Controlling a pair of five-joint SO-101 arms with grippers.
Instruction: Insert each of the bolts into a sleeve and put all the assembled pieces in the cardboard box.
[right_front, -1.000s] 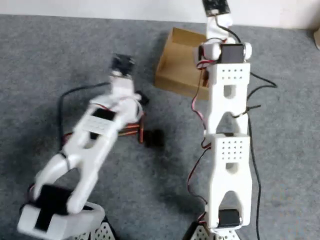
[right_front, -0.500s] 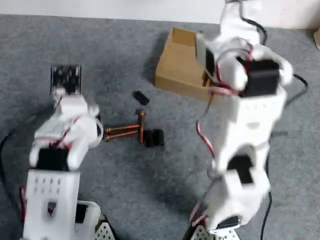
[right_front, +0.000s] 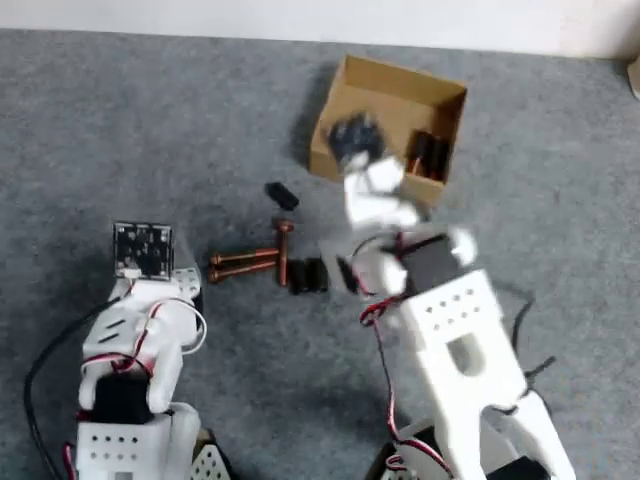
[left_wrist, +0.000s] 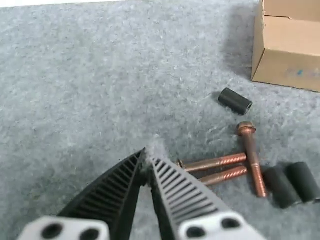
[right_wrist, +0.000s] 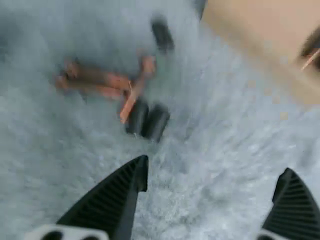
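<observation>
- The left gripper (left_wrist: 149, 169) was pressed shut with nothing between its ribbed fingers. Its tips sat over the grey carpet (right_front: 120, 120), near one end of the bolts.
- The right gripper (right_wrist: 212, 182) was spread wide and empty, above the carpet to the right of the paired sleeves.
- Three copper bolts (right_front: 245, 263) lay loose on the carpet between the two arms. Two lay side by side. The crosswise bolt (right_front: 284, 252) lay at their ends nearest the sleeves.
- Two black sleeves (right_front: 308, 275) lay side by side and touching, just beside the tip of the crosswise bolt.
- A single sleeve (right_front: 281, 195) lay alone on the carpet, between the bolts and the box and apart from both.
- The cardboard box (right_front: 340, 150) stood farthest out, open at the top. Dark pieces (right_front: 428, 155) rested inside against one wall; their detail could not be made out.
</observation>
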